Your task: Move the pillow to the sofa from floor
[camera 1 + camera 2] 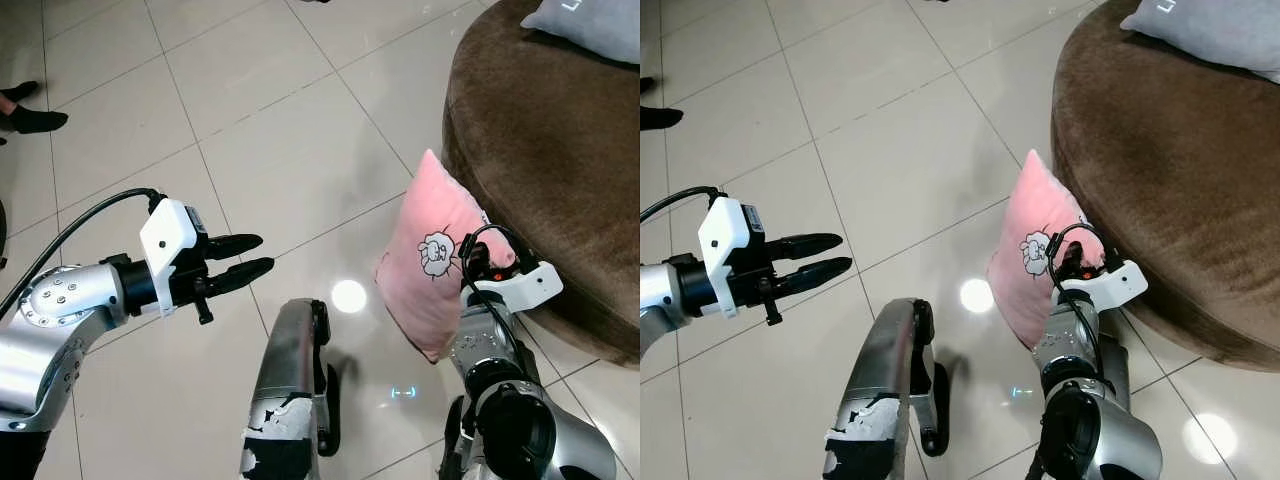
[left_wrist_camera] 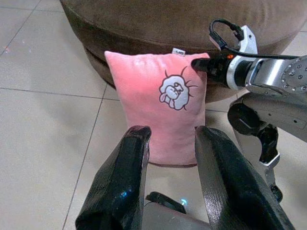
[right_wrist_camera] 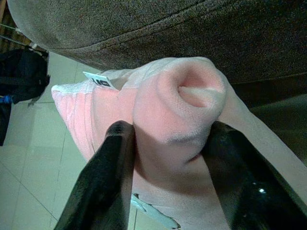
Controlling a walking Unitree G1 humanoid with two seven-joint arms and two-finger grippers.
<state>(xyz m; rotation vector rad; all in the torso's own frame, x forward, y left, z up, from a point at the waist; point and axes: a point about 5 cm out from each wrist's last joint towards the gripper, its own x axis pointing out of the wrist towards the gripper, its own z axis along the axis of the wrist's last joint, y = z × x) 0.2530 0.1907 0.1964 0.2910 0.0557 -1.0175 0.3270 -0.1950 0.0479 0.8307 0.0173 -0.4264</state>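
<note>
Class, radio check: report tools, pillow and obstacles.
Right tool shut on pink pillow, which stands on the tiled floor against the brown sofa. Left tool open, apart from it. Grey cushion on the sofa.

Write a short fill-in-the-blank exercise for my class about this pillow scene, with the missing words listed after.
1. The pink pillow stands on the tiled ____.
2. The right gripper is shut on the pillow's ____.
3. The left gripper, jaws apart, holds ____.
4. A grey cushion lies on the ____ sofa.

Missing words: floor; corner; nothing; brown
</note>
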